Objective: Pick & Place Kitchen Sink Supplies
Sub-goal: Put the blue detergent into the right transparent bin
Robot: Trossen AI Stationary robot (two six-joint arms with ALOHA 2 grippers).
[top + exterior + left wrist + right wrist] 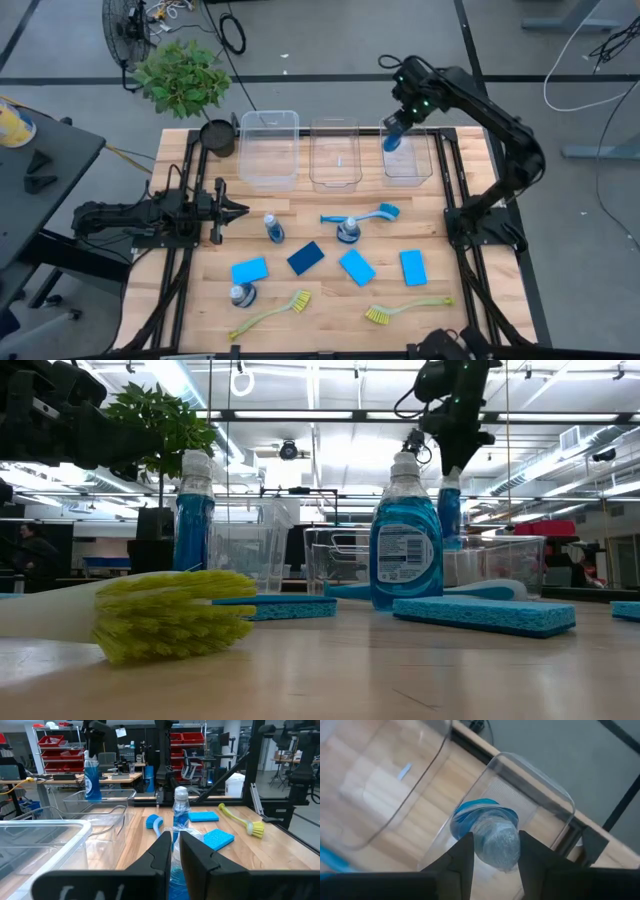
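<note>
The right gripper (397, 130) hangs over the rightmost clear bin (420, 168), its fingers pinching the pale cap of a small blue bottle (487, 827). The bottle dangles upright, long axis straight down, its base clear of the bin floor and aimed into the open mouth. That vertical line is what matters: I'd judge a straight descent would seat it inside the walls. The left gripper (172, 851) waits well above the bench near another bottle (272, 228), fingers almost pressed together and holding nothing, much farther from that bin.
</note>
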